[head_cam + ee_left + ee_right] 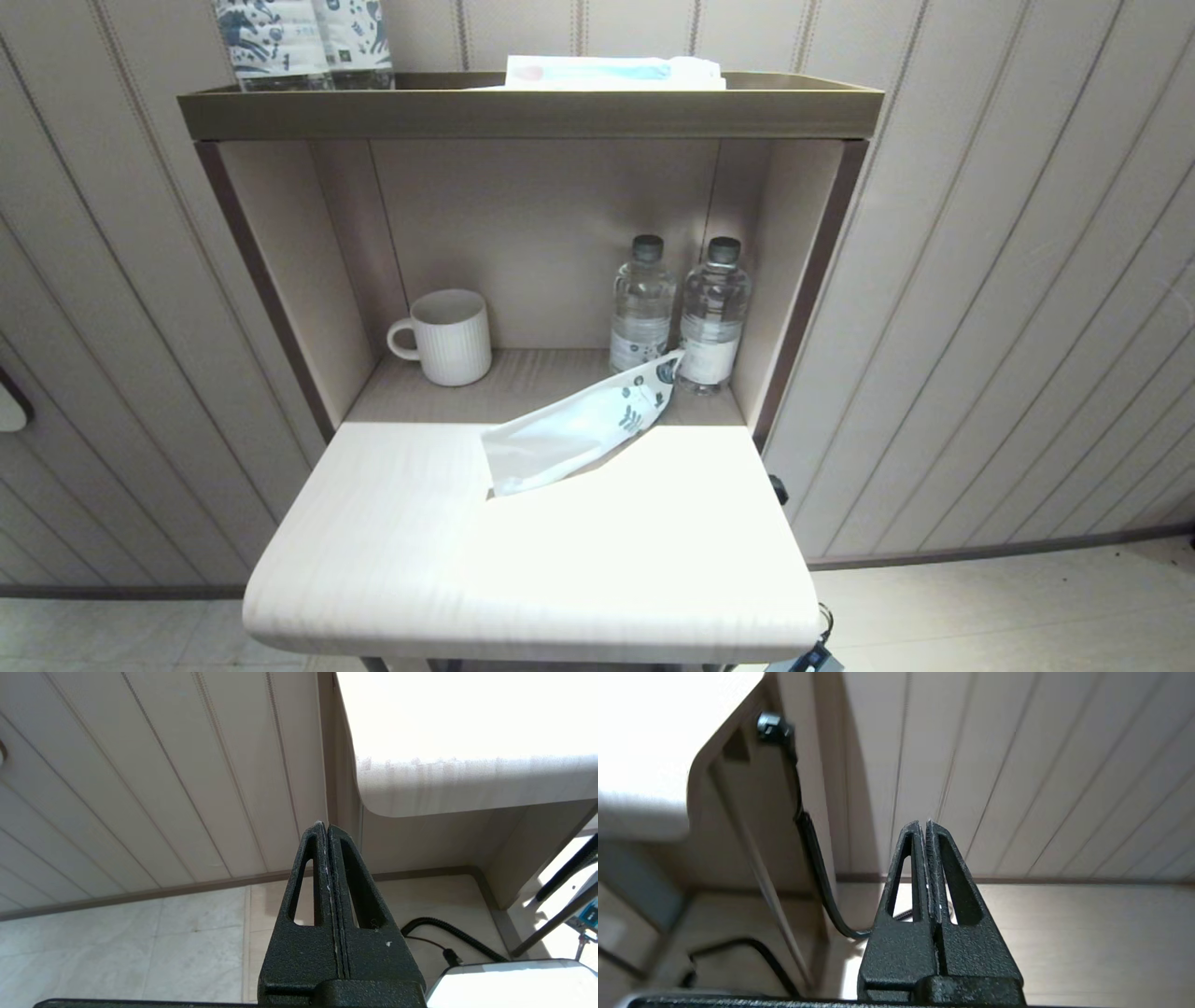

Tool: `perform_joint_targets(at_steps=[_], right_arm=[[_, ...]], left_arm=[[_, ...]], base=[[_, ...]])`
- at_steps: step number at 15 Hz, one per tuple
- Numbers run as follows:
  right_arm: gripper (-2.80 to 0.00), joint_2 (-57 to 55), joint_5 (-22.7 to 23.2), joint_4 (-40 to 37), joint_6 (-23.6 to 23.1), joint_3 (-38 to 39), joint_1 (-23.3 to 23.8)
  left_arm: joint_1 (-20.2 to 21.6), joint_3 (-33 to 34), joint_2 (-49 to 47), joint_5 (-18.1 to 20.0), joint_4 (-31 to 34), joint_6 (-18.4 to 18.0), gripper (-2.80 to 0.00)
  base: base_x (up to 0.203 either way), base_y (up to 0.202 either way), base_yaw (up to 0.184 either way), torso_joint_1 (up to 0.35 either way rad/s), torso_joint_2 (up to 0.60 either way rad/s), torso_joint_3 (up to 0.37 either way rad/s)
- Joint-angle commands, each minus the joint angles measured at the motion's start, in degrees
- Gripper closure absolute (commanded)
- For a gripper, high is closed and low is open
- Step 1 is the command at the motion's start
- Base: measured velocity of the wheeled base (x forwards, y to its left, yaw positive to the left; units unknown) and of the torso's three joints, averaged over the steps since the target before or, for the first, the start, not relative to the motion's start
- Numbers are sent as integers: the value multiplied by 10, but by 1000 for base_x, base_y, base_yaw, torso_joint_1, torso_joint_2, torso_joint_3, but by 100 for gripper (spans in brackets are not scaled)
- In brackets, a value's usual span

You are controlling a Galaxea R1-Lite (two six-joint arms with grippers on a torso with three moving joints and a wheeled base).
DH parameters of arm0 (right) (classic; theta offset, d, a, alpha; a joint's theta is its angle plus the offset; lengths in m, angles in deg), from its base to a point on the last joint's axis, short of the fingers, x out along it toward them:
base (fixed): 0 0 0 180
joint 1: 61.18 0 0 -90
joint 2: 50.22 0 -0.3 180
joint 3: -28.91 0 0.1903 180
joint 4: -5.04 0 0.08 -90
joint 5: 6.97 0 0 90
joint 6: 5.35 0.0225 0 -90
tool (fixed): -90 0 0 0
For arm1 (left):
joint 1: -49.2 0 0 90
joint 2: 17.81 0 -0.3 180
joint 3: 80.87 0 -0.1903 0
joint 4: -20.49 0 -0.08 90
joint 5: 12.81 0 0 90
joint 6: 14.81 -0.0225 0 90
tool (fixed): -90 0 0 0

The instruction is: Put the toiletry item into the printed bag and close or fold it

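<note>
The printed bag lies slantwise on the pale table, its dark blue leaf print at the far right end by the bottles. The toothbrush does not show apart from the bag; I cannot tell whether it is inside. Neither gripper appears in the head view. My left gripper is shut on nothing, low beside the table's left front corner, facing the panelled wall. My right gripper is shut on nothing too, low to the right of the table.
In the alcove behind the table stand a ribbed white mug and two water bottles. On the top shelf are upright blue-patterned packages and a flat white and light-blue packet. Black cables hang below the table.
</note>
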Motion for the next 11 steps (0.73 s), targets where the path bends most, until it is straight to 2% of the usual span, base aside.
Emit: perform_joint_targets(at_steps=[1, 11], right_arm=[[0, 21, -11, 0, 25, 5, 2], [0, 21, -11, 0, 28, 5, 2]], left_arm=[[0, 0, -1, 0, 0, 1, 0], [-1, 0, 0, -1, 0, 4, 0]], base=[[0, 0, 0, 0, 0, 0], [0, 0, 0, 0, 0, 0]])
